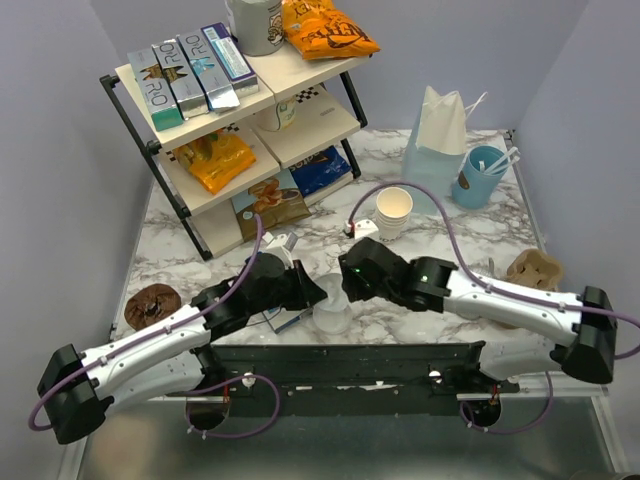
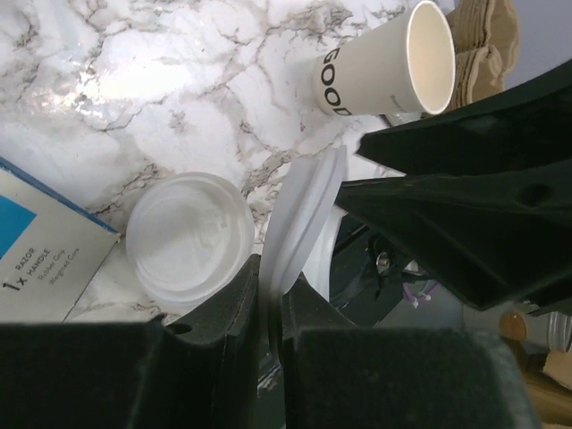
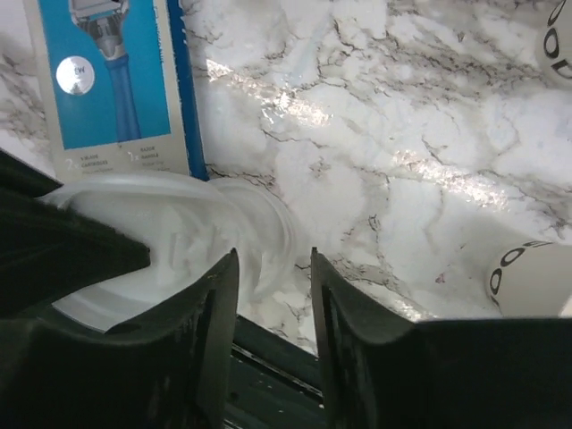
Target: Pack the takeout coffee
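Near middle of the table. Left hand pinches a white lid by its rim, stood on edge. No cup is attached to it. Right hand is open just beside it, holding nothing, probably placed to steady or take it. A loose lid lies flat alongside.

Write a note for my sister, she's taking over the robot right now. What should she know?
Left gripper: shut on a white lid, pinched by its rim and held on edge.
Right gripper: open, close beside that lid, holding nothing.
Things: a stack of paper cups without lids stands mid-table, a second lid lies flat nearby, and the paper bag is at the back right.
Done: no lidded cup is in view, and nothing is visibly packed.
Left: probably put the lid on a cup, then bag it.
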Controlling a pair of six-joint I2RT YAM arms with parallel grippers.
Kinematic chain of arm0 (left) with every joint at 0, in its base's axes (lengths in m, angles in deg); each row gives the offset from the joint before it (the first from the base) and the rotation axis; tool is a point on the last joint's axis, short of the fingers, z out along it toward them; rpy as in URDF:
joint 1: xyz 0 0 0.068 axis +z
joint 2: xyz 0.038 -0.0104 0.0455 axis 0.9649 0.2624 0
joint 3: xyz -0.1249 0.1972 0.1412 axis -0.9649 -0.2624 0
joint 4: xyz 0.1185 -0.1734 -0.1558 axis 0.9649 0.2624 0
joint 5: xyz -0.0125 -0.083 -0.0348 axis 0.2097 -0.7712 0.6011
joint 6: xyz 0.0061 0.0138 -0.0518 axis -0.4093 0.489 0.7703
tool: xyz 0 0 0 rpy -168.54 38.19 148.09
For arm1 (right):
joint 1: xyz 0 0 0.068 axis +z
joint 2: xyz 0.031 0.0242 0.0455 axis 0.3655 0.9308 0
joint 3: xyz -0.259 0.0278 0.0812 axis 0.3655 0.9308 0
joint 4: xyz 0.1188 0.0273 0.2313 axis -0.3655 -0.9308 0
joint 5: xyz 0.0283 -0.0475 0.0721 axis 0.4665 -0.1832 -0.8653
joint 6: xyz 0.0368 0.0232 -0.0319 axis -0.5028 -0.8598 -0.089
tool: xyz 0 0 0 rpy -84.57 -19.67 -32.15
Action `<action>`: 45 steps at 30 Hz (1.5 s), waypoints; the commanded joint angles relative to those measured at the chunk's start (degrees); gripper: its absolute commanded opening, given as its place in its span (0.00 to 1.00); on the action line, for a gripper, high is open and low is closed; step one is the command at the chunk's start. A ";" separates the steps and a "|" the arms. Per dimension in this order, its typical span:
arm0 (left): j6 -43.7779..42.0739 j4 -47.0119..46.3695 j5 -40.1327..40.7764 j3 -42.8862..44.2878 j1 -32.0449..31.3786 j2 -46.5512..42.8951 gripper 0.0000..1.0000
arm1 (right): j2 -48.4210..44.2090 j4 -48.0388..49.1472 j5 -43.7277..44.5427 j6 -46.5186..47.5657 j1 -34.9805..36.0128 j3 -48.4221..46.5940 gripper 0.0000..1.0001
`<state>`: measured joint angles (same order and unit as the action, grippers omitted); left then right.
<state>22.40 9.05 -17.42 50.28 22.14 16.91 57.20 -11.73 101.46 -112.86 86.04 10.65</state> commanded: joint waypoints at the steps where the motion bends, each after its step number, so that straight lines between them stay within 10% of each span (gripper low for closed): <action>1: 2.26 6.93 0.02 3.22 -0.18 1.65 0.04 | -11.88 15.62 -13.10 20.43 -0.88 6.21 0.63; 9: 3.06 16.60 -10.59 9.81 3.33 6.13 0.06 | -29.84 39.21 -41.63 46.58 0.87 24.31 0.76; 17: 3.93 20.21 -26.34 12.19 9.75 10.53 0.01 | -20.28 23.60 -46.39 65.55 7.29 15.99 0.73; 45: 8.94 25.14 -23.97 13.95 12.74 5.88 0.01 | -11.05 33.42 -27.94 53.01 9.58 19.49 0.63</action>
<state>29.65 33.72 -41.86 62.37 34.58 24.32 45.09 16.96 71.34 -57.83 95.17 29.73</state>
